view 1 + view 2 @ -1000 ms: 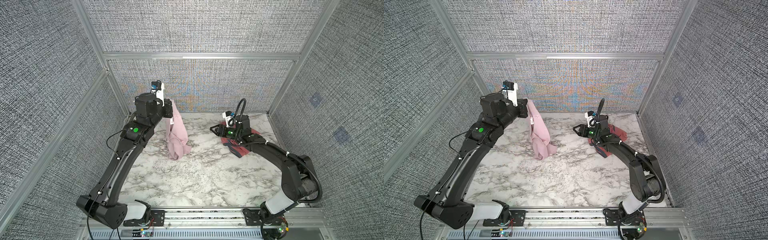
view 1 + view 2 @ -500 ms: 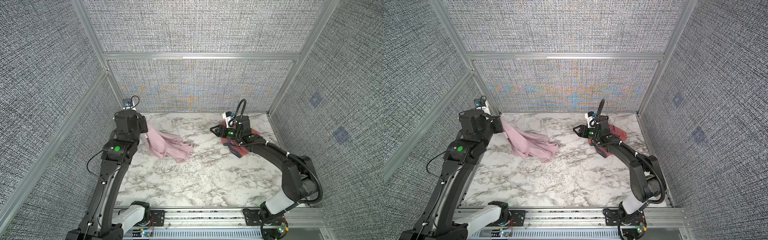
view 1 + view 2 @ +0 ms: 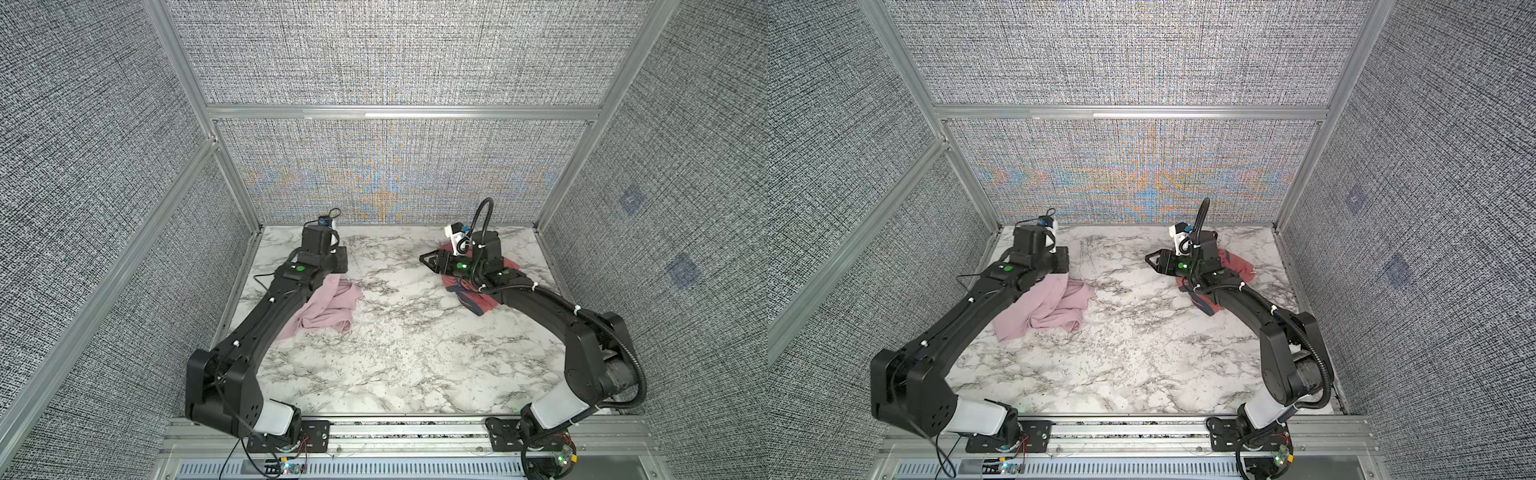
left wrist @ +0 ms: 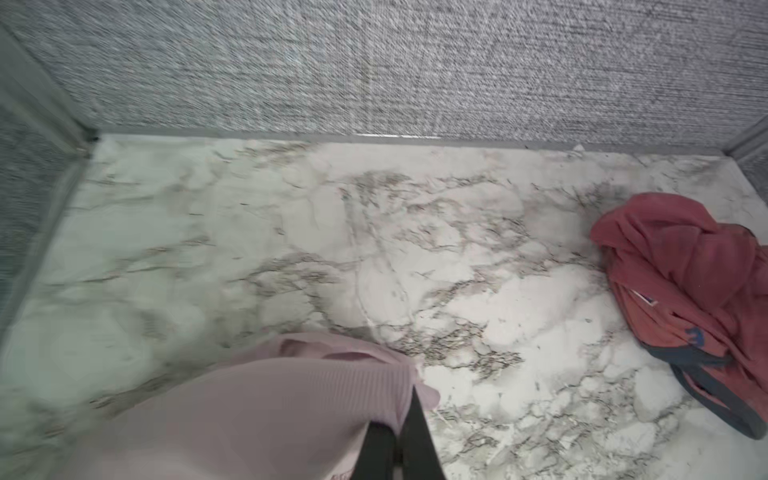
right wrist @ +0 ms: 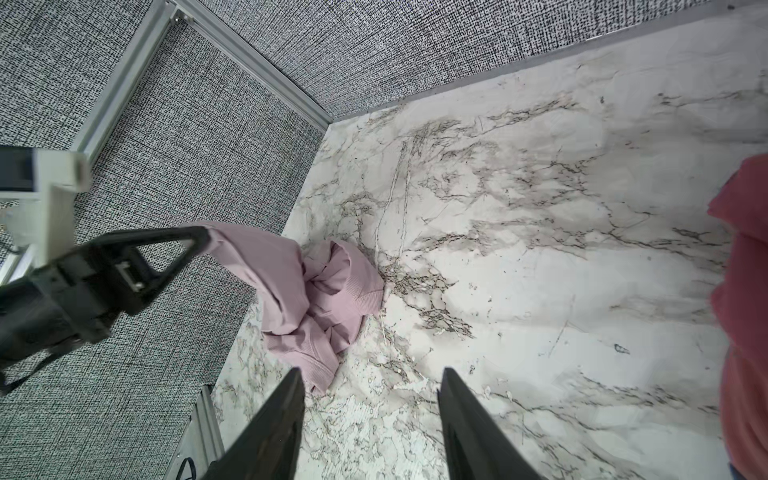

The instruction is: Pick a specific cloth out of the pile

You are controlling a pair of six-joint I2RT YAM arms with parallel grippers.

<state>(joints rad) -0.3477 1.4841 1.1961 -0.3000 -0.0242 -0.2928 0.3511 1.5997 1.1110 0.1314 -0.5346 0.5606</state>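
Left arm (image 3: 266, 316) stretched toward upper left of table; left gripper (image 4: 395, 440) clamped tight on the cloth (image 4: 266, 407). Right arm (image 3: 540, 299) bent toward upper right; right gripper (image 5: 370, 419) parted, holding nothing.

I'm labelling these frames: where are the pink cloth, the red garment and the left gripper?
pink cloth (image 3: 1054, 309), top view, crumpled middle.
red garment (image 4: 685, 266), left wrist view, upper folds.
left gripper (image 5: 205, 239), right wrist view, fingertips.
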